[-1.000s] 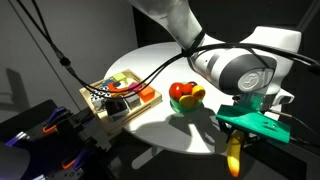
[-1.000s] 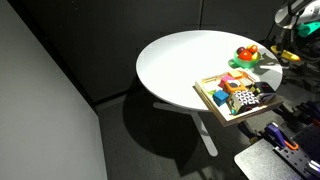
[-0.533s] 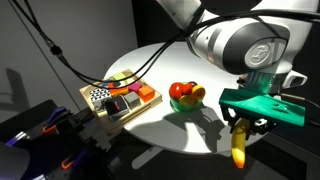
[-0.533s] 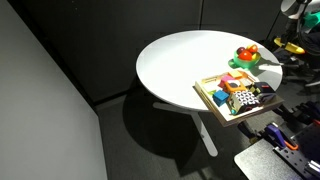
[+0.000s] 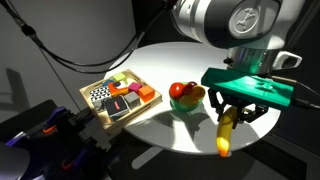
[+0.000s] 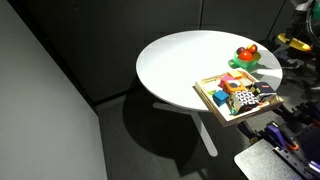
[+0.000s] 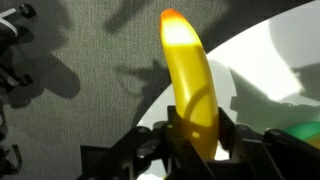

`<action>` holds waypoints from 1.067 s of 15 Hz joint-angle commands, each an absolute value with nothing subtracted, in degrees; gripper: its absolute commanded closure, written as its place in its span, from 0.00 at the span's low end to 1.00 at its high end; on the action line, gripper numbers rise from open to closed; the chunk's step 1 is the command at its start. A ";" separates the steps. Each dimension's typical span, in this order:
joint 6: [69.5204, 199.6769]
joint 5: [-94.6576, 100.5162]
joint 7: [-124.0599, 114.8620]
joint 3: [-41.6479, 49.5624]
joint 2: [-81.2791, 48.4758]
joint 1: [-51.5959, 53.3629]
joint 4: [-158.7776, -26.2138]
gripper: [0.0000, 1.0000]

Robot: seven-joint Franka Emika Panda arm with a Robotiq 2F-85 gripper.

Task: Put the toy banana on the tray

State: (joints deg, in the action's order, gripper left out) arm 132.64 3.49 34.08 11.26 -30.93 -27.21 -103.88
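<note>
Desk (image 6: 180, 60): round, white.
Bowl (image 5: 190, 108): green, on desk, far right; holds red-orange toy fruit (image 5: 181, 92).
Cables (image 5: 62, 56): black, hanging left.

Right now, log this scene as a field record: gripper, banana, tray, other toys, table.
gripper: shut on toy banana, in the air by the table edge
toy banana: hangs tip down, not on tray
tray: wooden, at table edge, holds coloured blocks
toy fruit: on table, between tray and gripper
table: round, white
</note>
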 commanded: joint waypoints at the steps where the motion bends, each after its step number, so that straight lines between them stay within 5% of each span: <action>1: 133.47 3.26 27.12 11.83 -23.66 -25.07 -112.22 0.85; 16: 138.96 4.46 5.19 12.37 -8.03 -14.61 -132.32 0.85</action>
State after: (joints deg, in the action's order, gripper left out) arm 136.21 3.49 7.89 11.84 -11.63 -15.95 -128.50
